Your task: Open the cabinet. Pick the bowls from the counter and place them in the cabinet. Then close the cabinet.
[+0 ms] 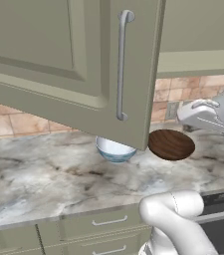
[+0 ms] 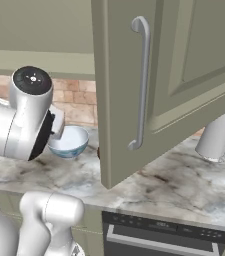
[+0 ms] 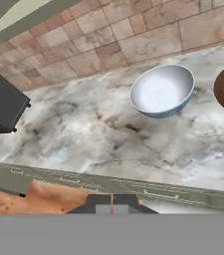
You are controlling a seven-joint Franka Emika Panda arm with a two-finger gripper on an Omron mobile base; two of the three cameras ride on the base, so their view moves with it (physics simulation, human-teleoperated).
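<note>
1. Gripper (image 3: 112,204): two small dark finger tips, pressed together with no gap, clenched on nothing; seen in the hand view below the counter's front edge.
2. Low drawers (image 1: 108,221): olive-green fronts with short horizontal silver handles, directly under the counter lip.
3. Counter (image 1: 44,174): long, flat, grey-beige marble-look slab with darker veins; a wide bare stretch lies in front of the bowls.
4. Cabinet door (image 1: 83,60): olive-green, recessed panel, long vertical silver bar handle (image 1: 122,64); swung open, its lower corner hanging over the counter and partly covering the white bowl in the left base view.
5. White bowl (image 3: 162,90): deep, round, glossy, pale blue outside; upright on the counter, near the backsplash.
6. Wooden bowl (image 1: 171,144): shallow, dark brown, grained; on the counter just beside the white bowl, apart from it.
7. Grey container (image 2: 215,137): pale, cylindrical, smooth; on the counter beyond the open door in the right base view.
8. Backsplash (image 3: 108,35): tan square tiles, matte, behind both bowls.
</note>
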